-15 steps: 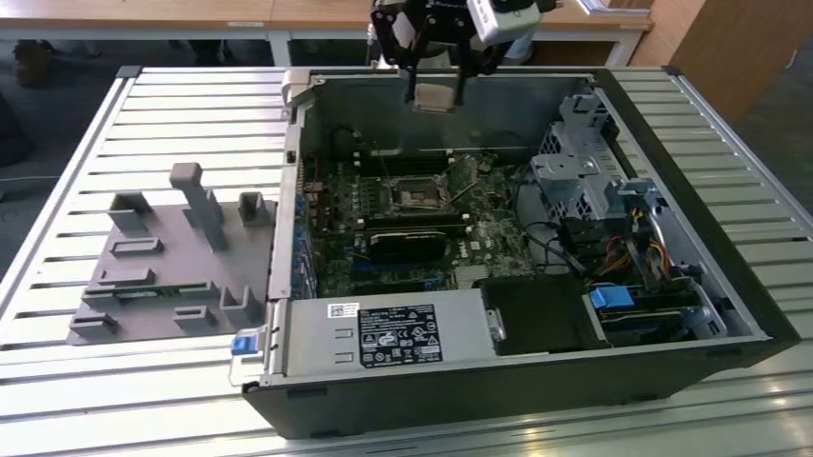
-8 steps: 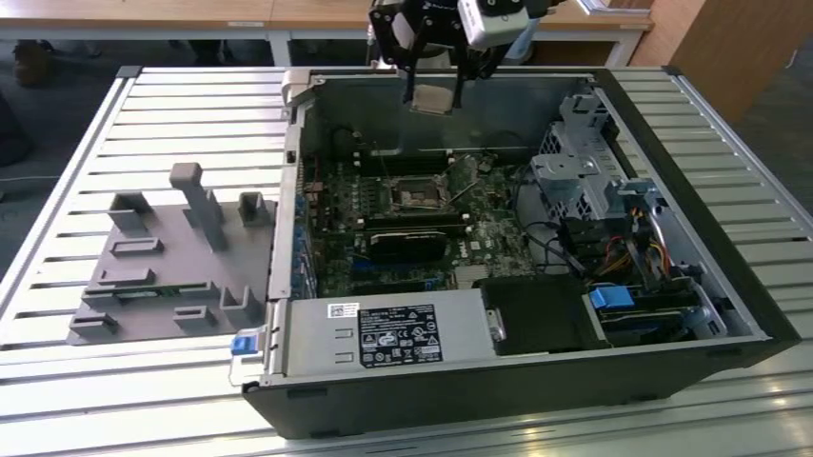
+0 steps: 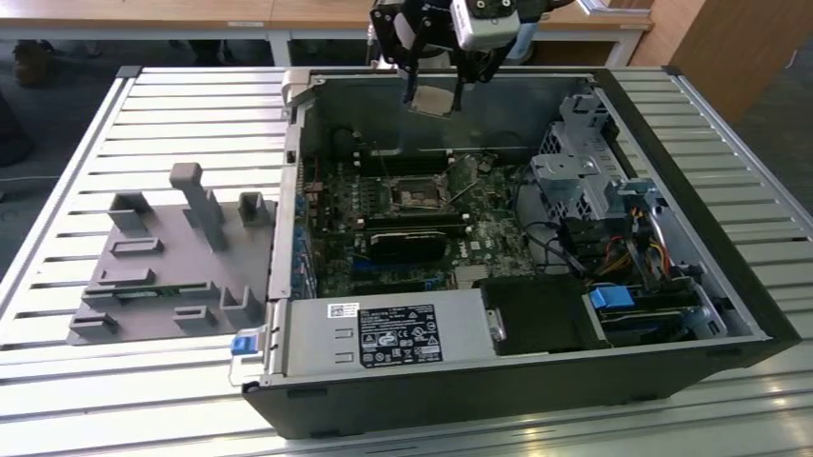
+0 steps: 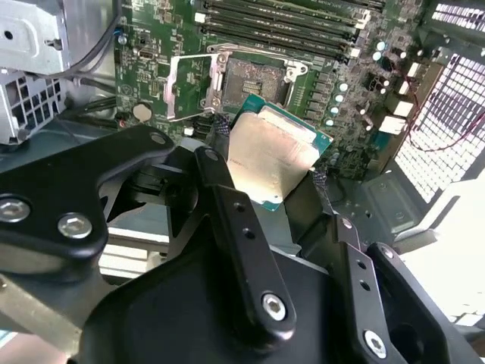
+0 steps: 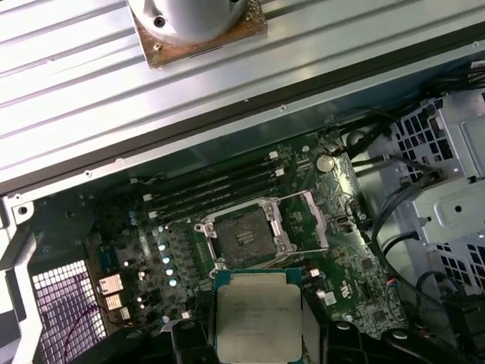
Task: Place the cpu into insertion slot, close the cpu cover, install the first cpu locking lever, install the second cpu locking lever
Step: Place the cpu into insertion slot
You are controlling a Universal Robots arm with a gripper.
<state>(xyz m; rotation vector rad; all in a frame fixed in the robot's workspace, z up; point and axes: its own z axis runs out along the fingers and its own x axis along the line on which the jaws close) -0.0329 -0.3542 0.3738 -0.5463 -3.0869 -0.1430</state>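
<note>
- Grip: the end effector (image 3: 432,93) pinches the cpu (image 3: 433,100) between its two black fingers, which are pressed against opposite edges of the chip.
- In the exterior view the cpu hangs in the air at the upper centre of the frame, over the far rim of the open computer case (image 3: 508,400), tilted and clear of everything below it.
- In the second wrist view the cpu (image 4: 273,155) shows its dull silver top and green border, with one finger (image 4: 227,189) running alongside it.
- The insertion slot (image 3: 417,198) sits on the green motherboard (image 3: 343,243) near the centre of the exterior view, well apart from the chip.
- In both wrist views the insertion slot (image 5: 242,239) lies uncovered, its dark contact field exposed inside a thin metal rim.
- The cpu cover (image 5: 309,220) is swung open beside the slot; in the second wrist view it (image 4: 173,89) shows as a silver frame with a large square window.
- Long black memory slots (image 5: 220,189) run just beside the socket.
- A grey power-supply box (image 3: 381,335) fills the lower centre of the case in the exterior view.
- On the exterior view's left, a grey moulded fixture (image 3: 166,262) rests on the slatted metal surface (image 3: 64,390).
</note>
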